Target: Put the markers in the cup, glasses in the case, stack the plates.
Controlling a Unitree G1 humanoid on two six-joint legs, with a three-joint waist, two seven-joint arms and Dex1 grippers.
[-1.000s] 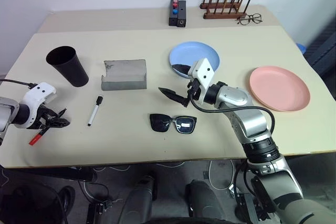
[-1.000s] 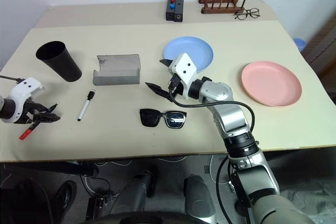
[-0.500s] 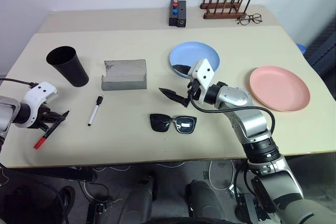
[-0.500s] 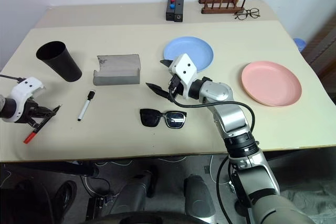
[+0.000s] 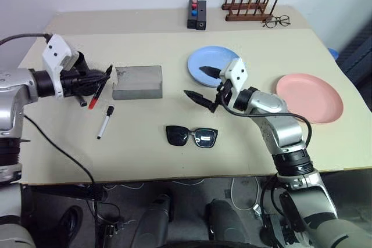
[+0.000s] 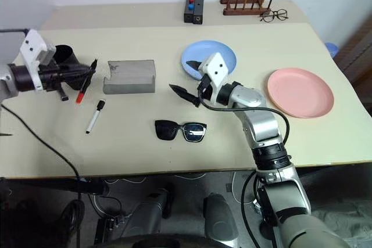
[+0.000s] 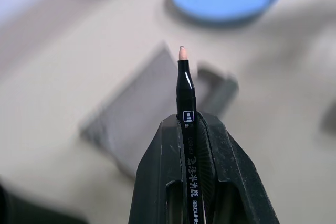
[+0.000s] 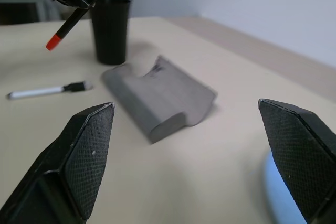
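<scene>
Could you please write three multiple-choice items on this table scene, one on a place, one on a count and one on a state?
1. Where do the sunglasses lie?
A. in the grey case
B. on the bare table, nearer the robot than the case
C. on the pink plate

2. How many round plates are on the table?
A. one
B. two
C. three

3. What is the left gripper doing?
A. gaping open
B. gripping the cup
C. shut on a black marker with a red end

Key: 1 B, they lie unfolded in front of the case; 2 B, a blue plate and a pink plate; 3 C, the fingers pinch the marker's barrel.
</scene>
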